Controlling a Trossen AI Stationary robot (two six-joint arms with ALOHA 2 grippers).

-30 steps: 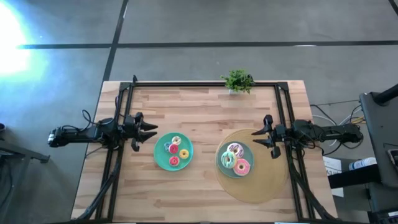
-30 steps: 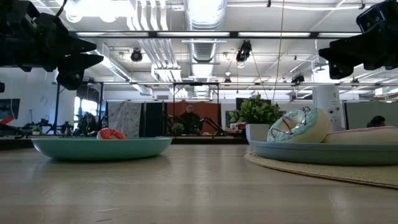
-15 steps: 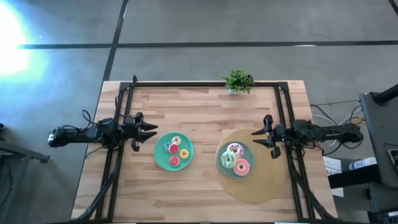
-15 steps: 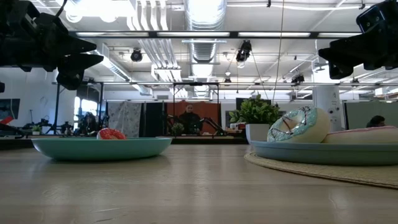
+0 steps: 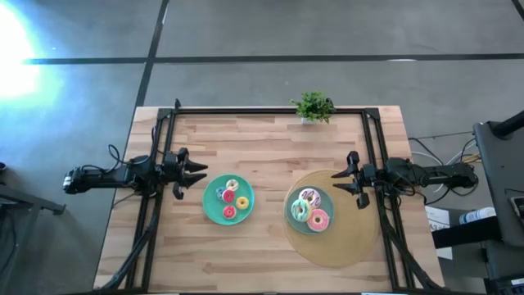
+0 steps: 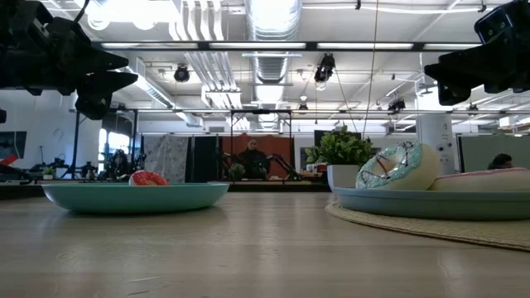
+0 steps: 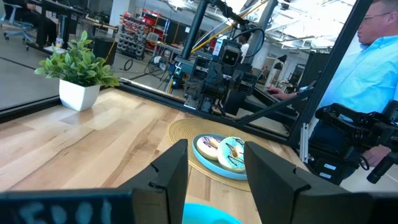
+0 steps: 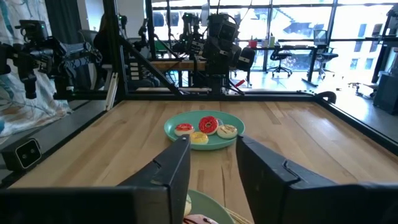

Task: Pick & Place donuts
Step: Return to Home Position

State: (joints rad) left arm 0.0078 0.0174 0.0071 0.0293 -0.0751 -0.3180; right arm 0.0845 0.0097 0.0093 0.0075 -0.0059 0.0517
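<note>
Two teal plates hold the donuts. The left plate [image 5: 228, 199] carries several small donuts [image 5: 229, 197], red, yellow, white and pink; the right wrist view shows them [image 8: 205, 127] too. The right plate [image 5: 310, 210] sits on a round woven mat [image 5: 344, 238] and holds three larger donuts [image 5: 309, 208], pink, teal and white with purple icing. My left gripper [image 5: 201, 174] hovers open above the table, just left of the left plate. My right gripper [image 5: 338, 180] hovers open just right of the right plate, over the mat's far edge. Both hang well above the table in the low view.
A small potted plant [image 5: 313, 106] stands at the table's far edge. Black frame rails run along the far, left and right sides [image 5: 270, 111]. Bare wood lies between the plates and along the near side. A person in a blue shirt [image 7: 367, 68] stands beyond the table's right side.
</note>
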